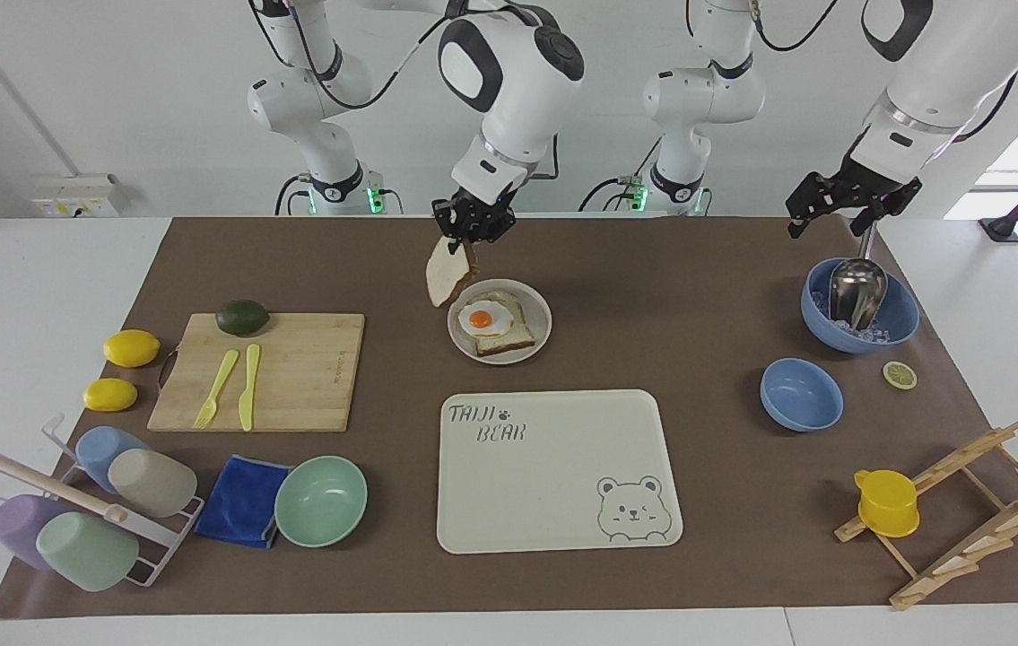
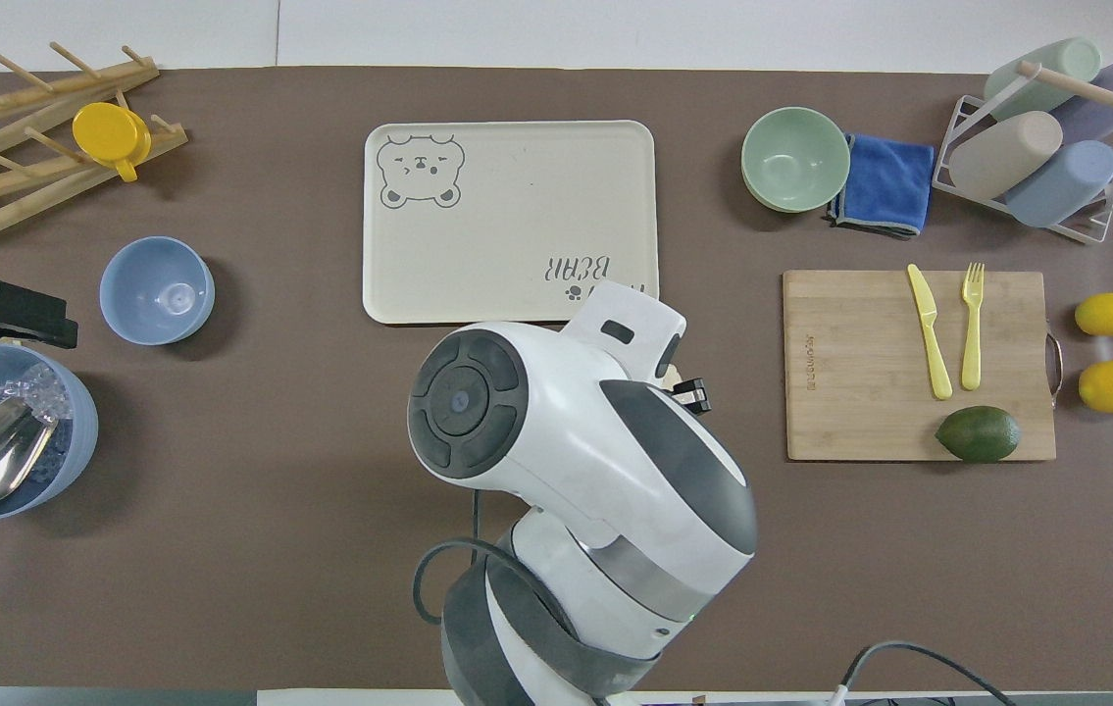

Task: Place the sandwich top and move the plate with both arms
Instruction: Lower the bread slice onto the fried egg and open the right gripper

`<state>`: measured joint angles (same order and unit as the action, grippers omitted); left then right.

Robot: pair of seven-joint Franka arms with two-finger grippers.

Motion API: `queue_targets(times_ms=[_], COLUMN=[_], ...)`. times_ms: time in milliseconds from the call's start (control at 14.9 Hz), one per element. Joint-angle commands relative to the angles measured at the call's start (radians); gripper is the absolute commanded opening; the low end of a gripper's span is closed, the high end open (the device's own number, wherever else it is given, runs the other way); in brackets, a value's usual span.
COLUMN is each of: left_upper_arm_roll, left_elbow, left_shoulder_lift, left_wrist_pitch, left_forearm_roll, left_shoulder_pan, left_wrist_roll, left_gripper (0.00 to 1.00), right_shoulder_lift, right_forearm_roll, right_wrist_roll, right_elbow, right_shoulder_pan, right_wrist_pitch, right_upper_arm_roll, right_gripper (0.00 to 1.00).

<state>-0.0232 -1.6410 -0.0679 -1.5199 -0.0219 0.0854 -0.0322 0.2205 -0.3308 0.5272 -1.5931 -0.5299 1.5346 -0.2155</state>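
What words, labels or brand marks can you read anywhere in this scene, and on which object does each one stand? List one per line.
"TAIJI BEAR", with a paw print after TAIJI: printed on the cream tray, in the corner diagonally across from its bear face.
A small burnt-in mark on the wooden cutting board, near its edge: too small to read.
No other readable text shows.

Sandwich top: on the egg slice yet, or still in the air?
In the air. The sandwich top hangs on edge from the shut right gripper, over the rim of the plate, not on the egg slice.
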Motion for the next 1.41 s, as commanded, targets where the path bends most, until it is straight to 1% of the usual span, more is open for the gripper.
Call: queue_targets(times_ms=[0,134,403,604,940,1208,1275,1342], left_upper_arm_roll=[0.005,0.005,0.005,0.005,0.005,0.005,0.005,0.005], left_elbow=[0.007,0.007,0.007,0.007,0.007,0.007,0.007,0.007], left_shoulder_lift=[-0.006,-0.006,-0.006,-0.006,-0.006,-0.006,-0.006,-0.006], left_wrist_pitch=[0.018,0.018,0.018,0.018,0.018,0.018,0.018,0.018], left_forearm_roll=[-0.004,-0.004,-0.004,-0.004,-0.004,-0.004,-0.004,-0.004], left_shoulder_pan=[-0.009,-0.009,-0.009,-0.009,-0.009,-0.009,-0.009,-0.009], left_wrist_roll=[-0.005,-0.005,-0.005,-0.005,-0.006,-0.006,-0.006,-0.006], left_gripper=[1.00,1.00,1.00,1.00,1.00,1.00,1.00,1.00], right_shoulder_lift=[0.051,0.100,0.112,0.135,0.138,0.117,0.117,0.117], right_forearm_roll=[-0.066,-0.129,-0.122,-0.102,-0.100,-0.099,-0.096,-0.080], right_wrist_roll=[0.022,0.060,0.120,0.194,0.195,0.229,0.234,0.234], right_elbow=[-0.064,-0.071,-0.077,-0.077,-0.090,-0.177,-0.183,-0.183], right_shoulder_pan=[-0.010,-0.047,-0.050,-0.094,-0.097,-0.096,-0.096,-0.094], right_wrist_pitch=[0.059,0.039,0.051,0.085,0.113,0.200,0.205,0.206], right_upper_arm_roll=[-0.002,-0.004,-0.007,-0.008,-0.008,-0.010,-0.010,-0.010], right_gripper=[0.00,0.00,0.00,0.00,0.00,0.00,0.02,0.15])
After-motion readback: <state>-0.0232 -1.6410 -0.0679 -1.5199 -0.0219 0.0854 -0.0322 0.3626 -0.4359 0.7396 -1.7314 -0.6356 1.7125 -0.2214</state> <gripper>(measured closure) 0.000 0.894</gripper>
